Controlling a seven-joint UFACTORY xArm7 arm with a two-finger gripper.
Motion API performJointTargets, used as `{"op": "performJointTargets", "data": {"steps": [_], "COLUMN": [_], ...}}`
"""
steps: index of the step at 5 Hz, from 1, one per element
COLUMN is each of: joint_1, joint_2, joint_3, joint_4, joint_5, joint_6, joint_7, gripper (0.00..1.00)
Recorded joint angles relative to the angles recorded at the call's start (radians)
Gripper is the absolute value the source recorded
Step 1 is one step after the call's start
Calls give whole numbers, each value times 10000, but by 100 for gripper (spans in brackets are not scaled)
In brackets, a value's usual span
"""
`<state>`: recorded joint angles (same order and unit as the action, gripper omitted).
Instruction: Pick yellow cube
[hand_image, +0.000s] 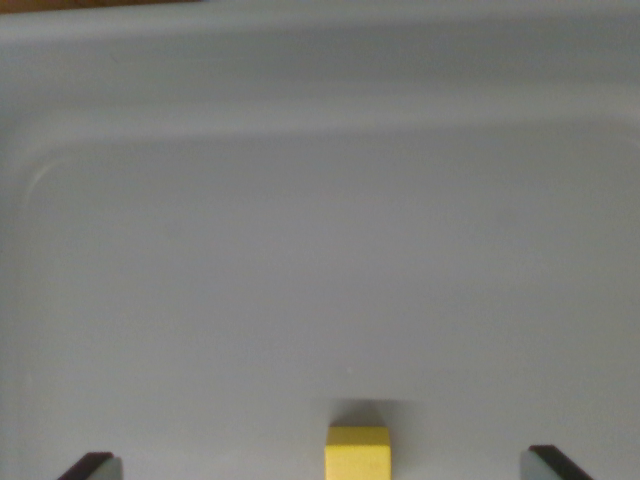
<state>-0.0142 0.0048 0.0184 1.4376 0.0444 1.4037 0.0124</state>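
Observation:
A small yellow cube (357, 452) sits on the pale grey floor of a tray (300, 250) at the bottom middle of the wrist view, cut off by the lower edge. Two dark fingertips show at the bottom corners, one at the wrist view's left (90, 466) and one at the right (555, 463). My gripper (322, 465) is open, its jaws wide apart with the cube between them and slightly right of centre. Neither fingertip touches the cube.
The tray's raised rim (320, 110) curves across the top of the view, with a rounded corner at the upper left (40, 175). A thin strip of brown surface (90, 4) shows beyond the rim at the top left.

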Motion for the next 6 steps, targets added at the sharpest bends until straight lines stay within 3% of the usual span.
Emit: {"op": "performJointTargets", "data": {"steps": [1,2,3,4,5,6], "joint_1": [0,0,-1,-1,-1,-1], "joint_2": [61,61,126,126,195,195], "joint_3": [-2,-2,-4,-4,-6,-6], "joint_4": [-339,-339,-701,-701,-1080,-1080], "joint_5": [22,22,45,45,69,69], "joint_6": [-378,-378,-783,-783,-1206,-1206], "joint_7": [-38,-38,-78,-78,-120,-120], "gripper": [0,0,0,0,0,0]}}
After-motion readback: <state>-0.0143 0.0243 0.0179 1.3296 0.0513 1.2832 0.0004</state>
